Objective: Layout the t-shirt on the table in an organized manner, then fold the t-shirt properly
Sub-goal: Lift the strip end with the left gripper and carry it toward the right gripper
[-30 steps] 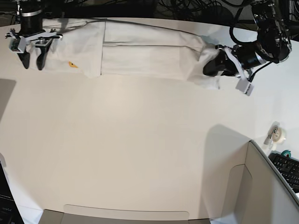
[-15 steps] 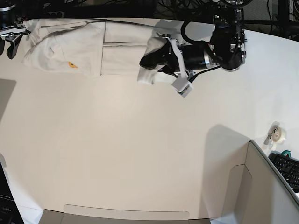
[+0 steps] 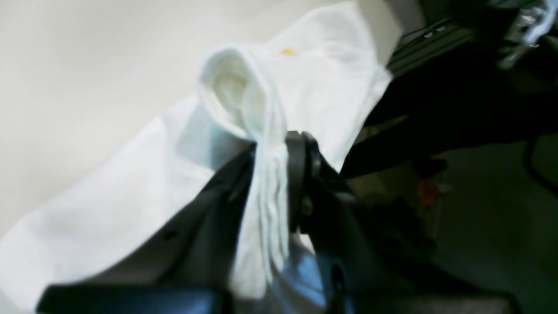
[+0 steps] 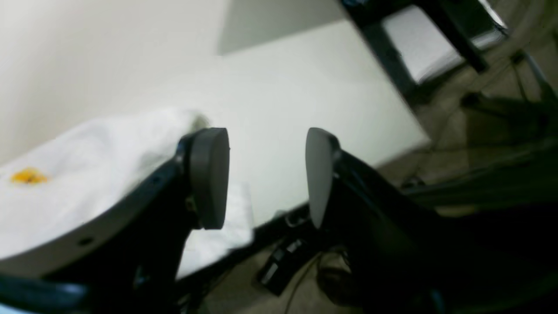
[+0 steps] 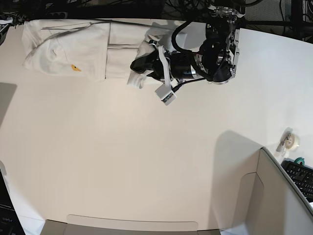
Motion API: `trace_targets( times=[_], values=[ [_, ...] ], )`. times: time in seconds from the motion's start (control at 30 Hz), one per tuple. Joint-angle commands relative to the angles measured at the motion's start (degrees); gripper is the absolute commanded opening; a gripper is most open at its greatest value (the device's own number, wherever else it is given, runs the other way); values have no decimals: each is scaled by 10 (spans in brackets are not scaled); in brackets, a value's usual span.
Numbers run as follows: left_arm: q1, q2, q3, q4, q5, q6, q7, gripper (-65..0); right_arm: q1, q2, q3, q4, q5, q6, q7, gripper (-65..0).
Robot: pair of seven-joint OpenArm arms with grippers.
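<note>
The worktop [image 5: 122, 161] is wide and mostly bare; the t-shirt [image 5: 73, 49] lies as a long narrow strip along its far edge, long axis running left to right, already folded lengthwise. Its left end sits near the far left corner, showing a small yellow mark; its right end is doubled back toward the middle.

That right end is the part in hand. The left arm's fingers [image 5: 139, 68] are clamped tight on a bunch of layered white cloth, seen edge-on in the left wrist view between the two black pads [image 3: 296, 183]. From the grip, the rest of the shirt stretches away to the left, so the fold probably turns on carrying this end further left along the strip's own axis and laying it square over the other half.

The right arm's fingers [image 4: 261, 174] stand well apart and hold nothing. They hang at the far left corner, just beside the shirt's left end, nearer that end than the other arm is.

In the base view the right arm is almost wholly cut off at the top left. Both wrist views are blurred, and the shirt's print cannot be made out. How many layers are pinched is unclear.
</note>
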Motion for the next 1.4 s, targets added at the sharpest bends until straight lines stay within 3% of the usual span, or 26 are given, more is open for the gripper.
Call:
trace_targets(
  times=[0.0,0.13,0.23,0.47,0.8,1.17,1.27,1.37],
  values=[
    [-6,4,4,7,-18,-3,-4,-650,6,4,23,7,2,15,-9,-371],
    [-6,3,5,1,-18,-3,-5,-650,42,2,69,7,1,48,-77,-371],
    [-6,3,6,1,-18,-3,-5,-650,53,2,79,7,1,50,-98,-371],
    [-16,3,9,1,-18,-4,-3,-650,53,2,76,7,1,50,-100,-371],
    [-50,-3,90,-1,-17,-4,-8,-650,53,1,76,-4,1,50,-101,-371],
    [-77,-4,111,-43,-17,-4,-30,-650,53,1,75,-4,1,50,-101,-370],
    [-77,-4,126,-43,-18,-4,-32,-589,53,1,75,-4,1,50,-101,-370],
    [-83,-4,140,-43,-18,-4,-33,-463,53,1,75,-4,1,50,-101,-370]
  ],
)
